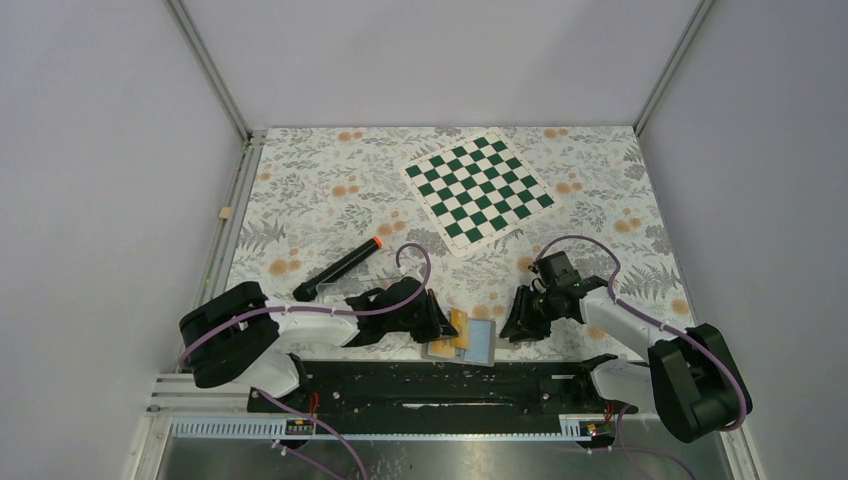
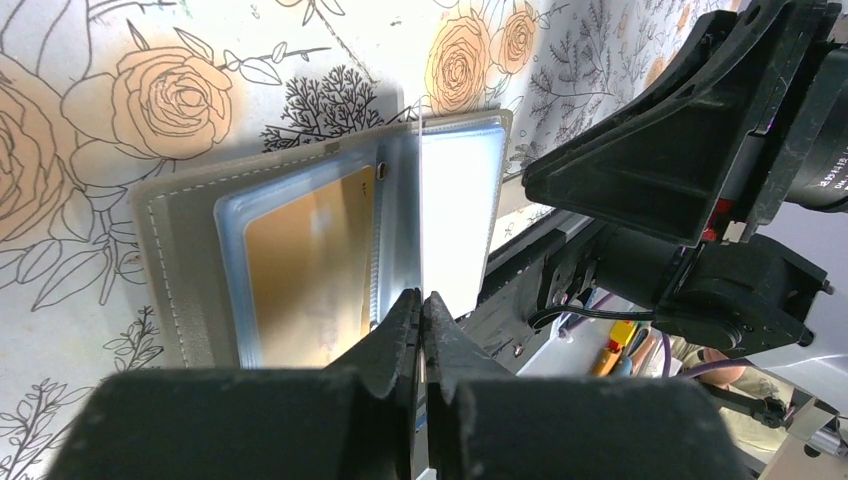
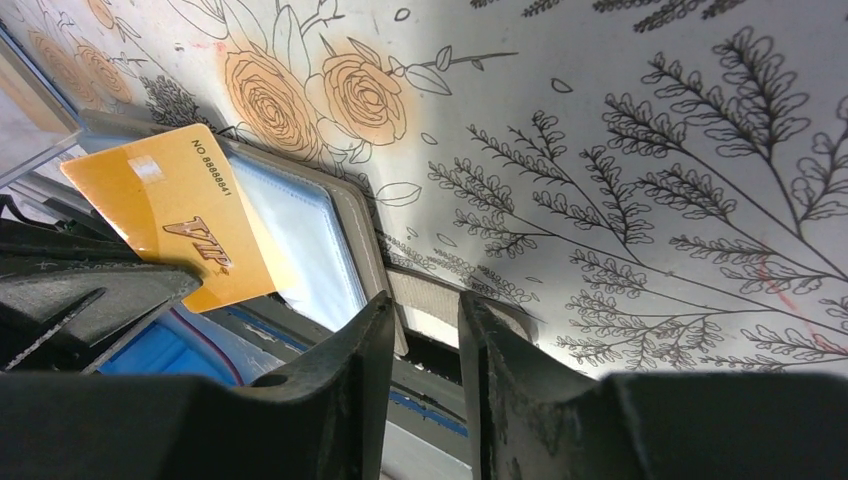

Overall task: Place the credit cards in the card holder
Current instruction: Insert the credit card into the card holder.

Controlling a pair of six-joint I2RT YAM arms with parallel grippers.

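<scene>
The grey card holder [image 1: 482, 345] lies open at the table's near edge, between both grippers. In the left wrist view its left pocket [image 2: 230, 290] holds one orange-yellow credit card [image 2: 305, 270]. My left gripper [image 2: 421, 295] is shut on a second credit card [image 2: 421, 200], seen edge-on and standing over the holder's fold. That card shows flat in the right wrist view [image 3: 170, 215], tilted over the pale pocket [image 3: 310, 240]. My right gripper [image 3: 425, 300] is open with a narrow gap, its fingertips at the holder's grey strap tab [image 3: 435, 305]. From above, the left gripper [image 1: 440, 318] and the right gripper [image 1: 515, 325] flank the holder.
A black marker with an orange tip [image 1: 340, 268] lies left of centre. The green chessboard [image 1: 478, 188] lies at the back. The black base rail [image 1: 430, 385] runs just below the holder. Grey walls close in three sides.
</scene>
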